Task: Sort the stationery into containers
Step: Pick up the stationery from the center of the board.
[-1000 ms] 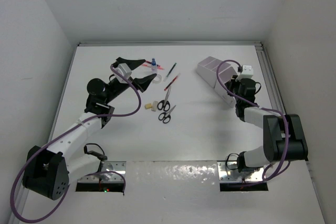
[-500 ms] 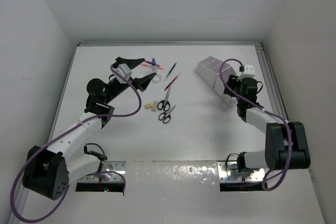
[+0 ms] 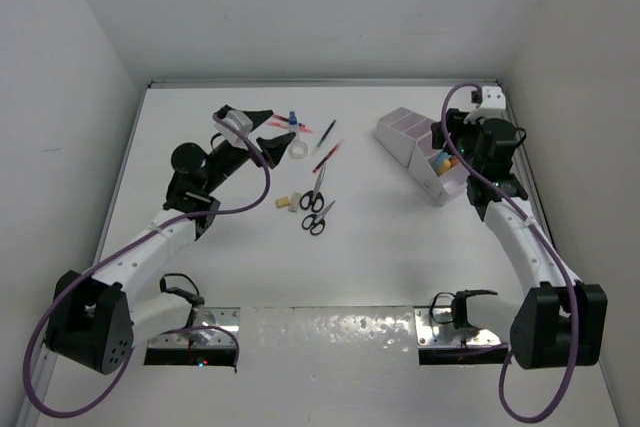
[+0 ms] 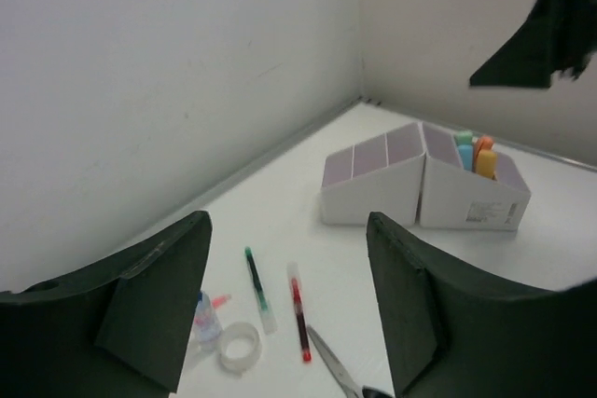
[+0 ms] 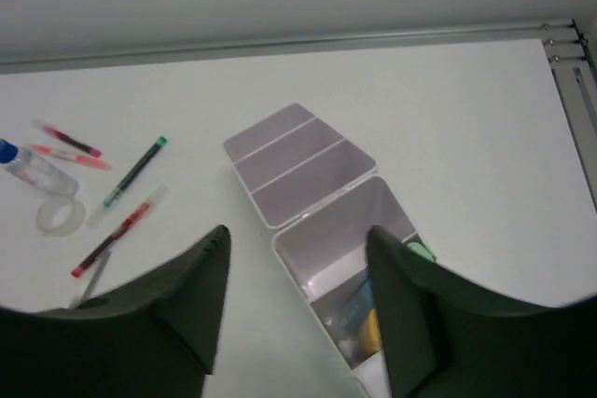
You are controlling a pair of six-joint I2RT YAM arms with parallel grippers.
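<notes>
Right gripper [image 5: 298, 230]: fingers apart, empty; white organiser [image 5: 289, 151] directly below, pastel pieces [image 5: 362, 319] in the middle compartment of its nearer box. Left gripper [image 4: 286, 221]: fingers apart, empty; red pen [image 4: 298, 309] and tape ring [image 4: 238, 347] below.

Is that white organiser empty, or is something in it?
Partly filled: the organiser holds pastel capsule pieces in the middle compartment of its nearer box; three smaller compartments look empty.

No text can be read anywhere. The white organiser [image 4: 438, 198] has a small printed label [image 4: 492, 212] on its front wall, but it is too blurred.
</notes>
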